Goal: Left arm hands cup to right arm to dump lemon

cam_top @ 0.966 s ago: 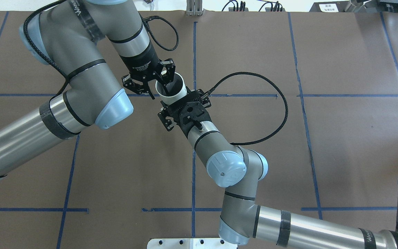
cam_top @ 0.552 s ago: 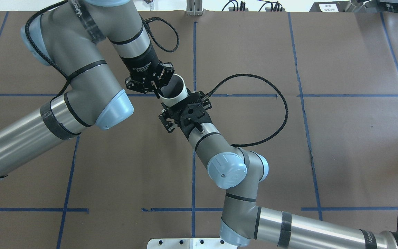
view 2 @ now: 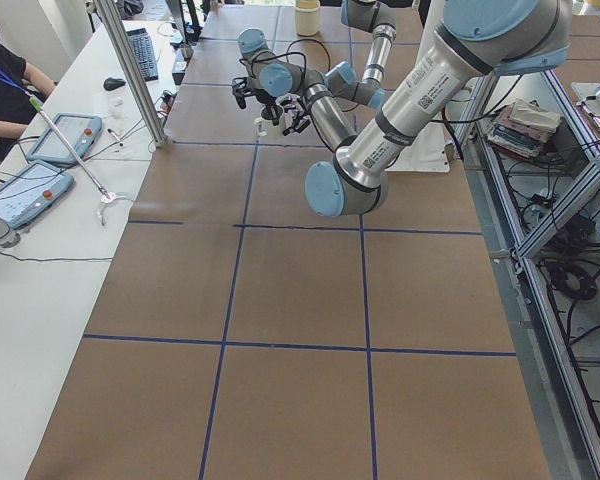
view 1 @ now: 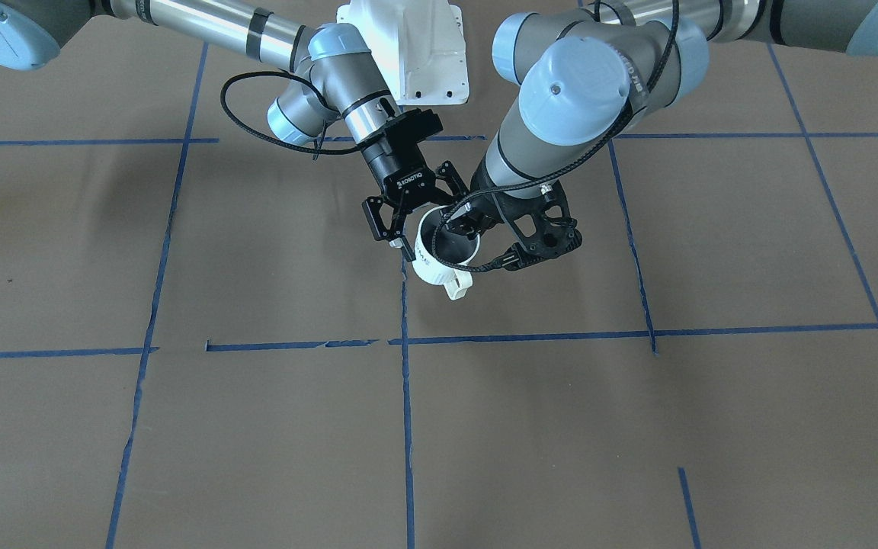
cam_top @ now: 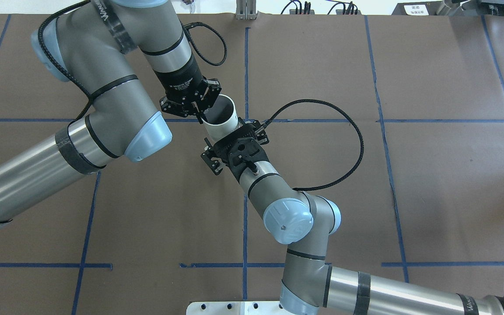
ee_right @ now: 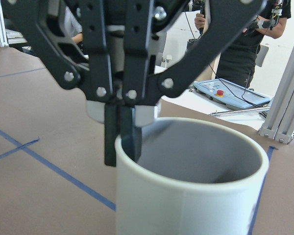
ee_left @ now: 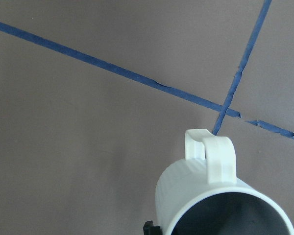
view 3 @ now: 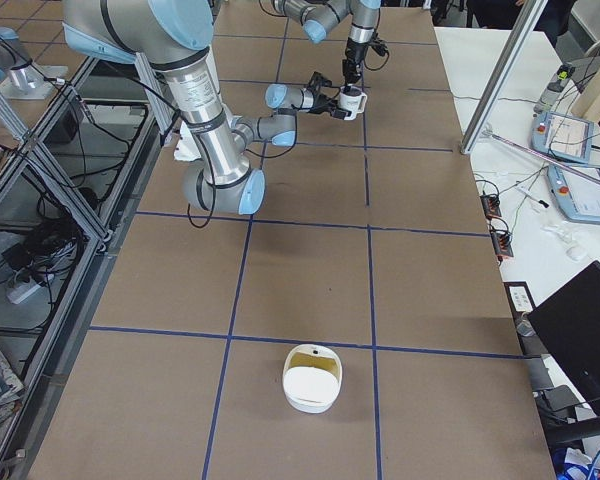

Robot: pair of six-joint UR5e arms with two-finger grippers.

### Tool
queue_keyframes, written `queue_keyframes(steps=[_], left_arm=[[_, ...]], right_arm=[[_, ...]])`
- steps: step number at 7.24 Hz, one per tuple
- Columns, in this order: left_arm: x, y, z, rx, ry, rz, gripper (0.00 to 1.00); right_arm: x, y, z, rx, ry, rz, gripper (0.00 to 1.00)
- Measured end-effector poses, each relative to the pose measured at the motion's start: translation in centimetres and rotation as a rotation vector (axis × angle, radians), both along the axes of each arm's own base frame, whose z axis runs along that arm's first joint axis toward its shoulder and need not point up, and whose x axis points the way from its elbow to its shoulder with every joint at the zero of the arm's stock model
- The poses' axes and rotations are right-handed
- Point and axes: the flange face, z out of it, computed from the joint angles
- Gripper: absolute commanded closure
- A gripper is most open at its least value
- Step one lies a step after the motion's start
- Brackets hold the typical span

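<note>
The off-white cup (cam_top: 221, 125) hangs upright between both grippers near the table's middle, its handle (view 1: 459, 288) pointing away from the robot. My left gripper (cam_top: 200, 116) comes down from above and is shut on the cup's rim, one finger inside the wall and one outside (ee_right: 110, 144). My right gripper (view 1: 430, 223), marked ROBOTIQ, lies level, its fingers spread to either side of the cup's body. I cannot tell whether they press on it. No lemon shows in the part of the grey inside (ee_right: 201, 152) that I see.
A cream bowl (view 3: 310, 378) stands far off near the table's right end, with something pale and yellowish in it. The white robot base plate (view 1: 420, 53) sits behind the arms. Tablets (view 2: 65, 138) and operators are at the side bench. Blue tape lines grid the brown table.
My left gripper, open a second ago with one finger inside the cup, has shut on the rim. The cup stayed about where it was. The right gripper drew back a little toward the robot.
</note>
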Motion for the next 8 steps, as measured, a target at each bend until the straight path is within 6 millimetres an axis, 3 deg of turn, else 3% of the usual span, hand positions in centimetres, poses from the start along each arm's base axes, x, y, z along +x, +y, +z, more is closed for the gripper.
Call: queue_keyframes(steps=[2,4,6,8], left_arm=[[0.9,-1.5,1.3,0.014,-0.025,-0.013,1.0],[0.0,-4.3,3.4,0.051,-0.056,-0.03,1.0],[-4.4,-7.7,5.2,0.081,-0.076,-0.054,1.0],[-10.5,-8.3,9.1,0.14,-0.11,-0.026,1.0]], right_arm=[[0.0,0.1,-0.1,0.001,-0.004,-0.002,0.0],[0.0,0.1,-0.1,0.002,-0.01,-0.002,0.0],[0.2,0.0,0.0,0.003,-0.015,0.001,0.0],[1.0,-0.5,-0.5,0.006,-0.028,0.01,0.0]])
